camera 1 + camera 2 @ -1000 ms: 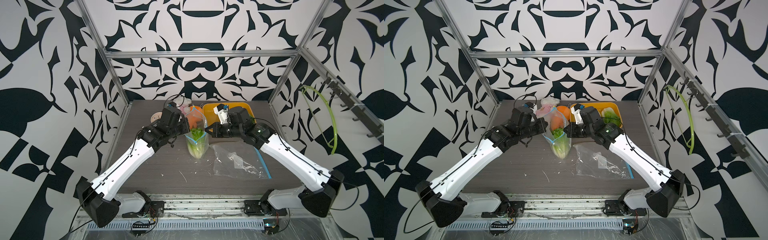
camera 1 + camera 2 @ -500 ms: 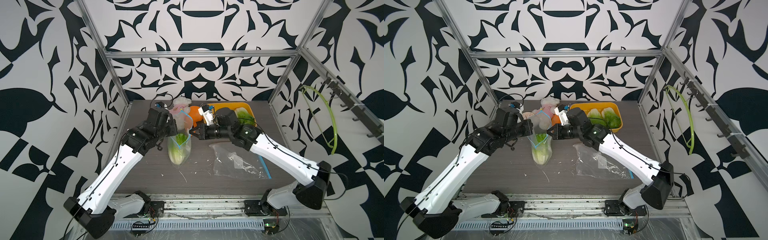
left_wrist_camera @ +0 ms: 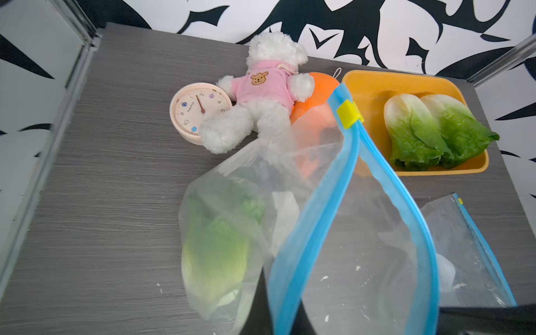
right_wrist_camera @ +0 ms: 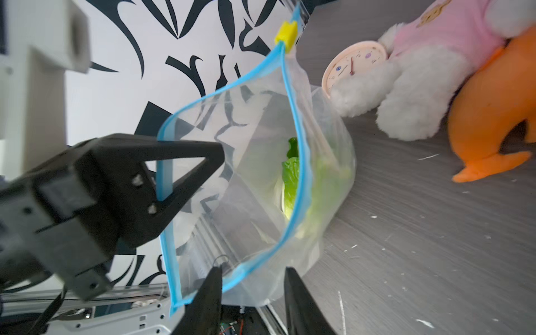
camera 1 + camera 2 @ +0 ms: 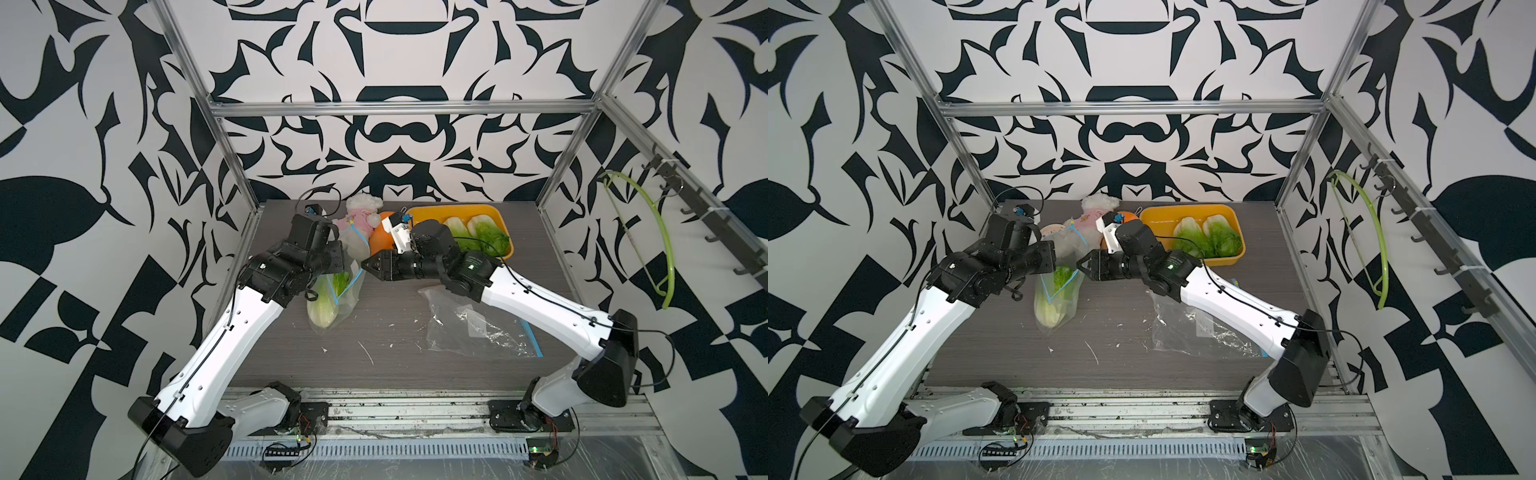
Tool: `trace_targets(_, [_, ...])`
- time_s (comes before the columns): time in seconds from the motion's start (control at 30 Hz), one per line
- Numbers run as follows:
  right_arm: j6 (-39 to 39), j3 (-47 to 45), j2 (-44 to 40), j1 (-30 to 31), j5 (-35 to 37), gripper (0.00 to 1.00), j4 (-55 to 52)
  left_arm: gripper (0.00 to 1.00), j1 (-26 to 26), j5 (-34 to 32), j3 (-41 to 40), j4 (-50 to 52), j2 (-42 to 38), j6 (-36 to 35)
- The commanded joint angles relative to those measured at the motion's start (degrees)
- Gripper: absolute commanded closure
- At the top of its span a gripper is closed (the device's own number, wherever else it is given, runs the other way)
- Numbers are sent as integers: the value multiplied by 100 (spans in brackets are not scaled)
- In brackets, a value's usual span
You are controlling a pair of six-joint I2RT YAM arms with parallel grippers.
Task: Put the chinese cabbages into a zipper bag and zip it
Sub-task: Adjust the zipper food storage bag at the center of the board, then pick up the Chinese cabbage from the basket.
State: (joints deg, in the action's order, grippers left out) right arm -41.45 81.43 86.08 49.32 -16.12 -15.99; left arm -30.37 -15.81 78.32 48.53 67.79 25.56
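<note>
At the far left of the back edge of the table we find one clock. It touches one teddy bear, which leans on one orange toy.

Just in front of them the left claw is pinched tight on the blue zip rim of the first bag and holds it up with its mouth gaping. A yellow slider sits at the rim's far end. One cabbage is inside, pale stem down and green leaves up. We cannot tell whether the bag's bottom rests on the table.

The right claw comes next, its jaws apart. The right side of the rim lies at its fingers but is not clamped, so it has hold of nothing.

Further right one yellow tray sits close to the back wall. It holds a second cabbage touching a third — three cabbages in all.

The second bag lies flat near the table's right edge, partly under the right arm.

Our open room is the middle and front of the table between the two arms — bare wood dotted with small white scraps.
</note>
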Motion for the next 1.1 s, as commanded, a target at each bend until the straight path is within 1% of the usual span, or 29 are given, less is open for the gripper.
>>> trace_targets(0.0, [86, -398, -547, -306, 342, 58, -212, 100, 8, 502, -272, -535, 217, 208])
trace_targets(0.13, [144, -830, -1037, -674, 425, 53, -398, 100, 0, 689, -263, -571, 478, 343])
trace_targets(0.3, [424, -1010, -1425, -1178, 588, 47, -902, 100, -28, 852, -245, -546, 481, 496])
trace_targets(0.43, [647, -935, -1387, -1653, 977, 41, -1466, 100, -154, 853, -239, -550, 481, 669])
trace_targets(0.53, [628, -962, -1260, -1964, 1206, 35, -1466, 100, -356, 666, -230, -503, 694, 802])
trace_targets(0.63, [647, -878, -985, -2199, 1313, 29, -1451, 100, -459, 619, -253, -511, 770, 963])
trace_targets(0.73, [598, -914, -728, -2442, 1368, 27, -1116, 100, -585, 591, -440, -754, 723, 1140])
trace_targets(0.8, [445, -1020, -565, -2607, 1387, 25, -743, 100, -657, 591, -564, -928, 686, 1226])
trace_targets(0.93, [60, -1118, -146, -2962, 1210, 24, -130, 100, -733, 597, -721, -1091, 649, 1335])
trace_targets(1.07, [-222, -1234, 276, -3157, 1197, 23, 382, 100, -773, 605, -883, -1277, 574, 1425])
